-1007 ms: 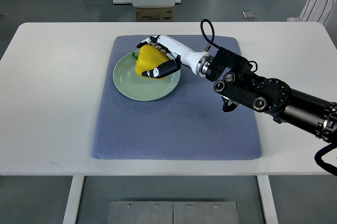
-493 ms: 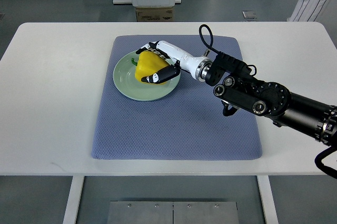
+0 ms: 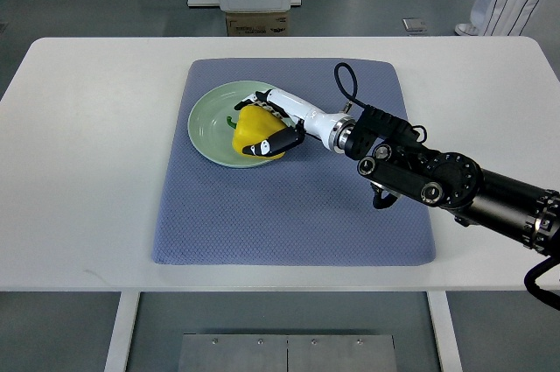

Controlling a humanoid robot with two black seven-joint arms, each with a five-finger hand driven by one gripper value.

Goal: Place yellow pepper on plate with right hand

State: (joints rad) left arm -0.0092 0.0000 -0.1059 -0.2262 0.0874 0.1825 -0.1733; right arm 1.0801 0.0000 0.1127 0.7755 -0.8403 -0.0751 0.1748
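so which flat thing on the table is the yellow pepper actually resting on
The round pale green plate, not the blue-grey textured mat beneath it; the right hand grips the yellow pepper there.

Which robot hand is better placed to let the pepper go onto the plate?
Right. The right robot hand already grips the yellow pepper over the near right part of the green plate. No left arm shows in this view.

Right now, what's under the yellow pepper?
The green plate, at its right edge, on the blue mat. The right hand grips the yellow pepper; whether it touches the plate is hidden.
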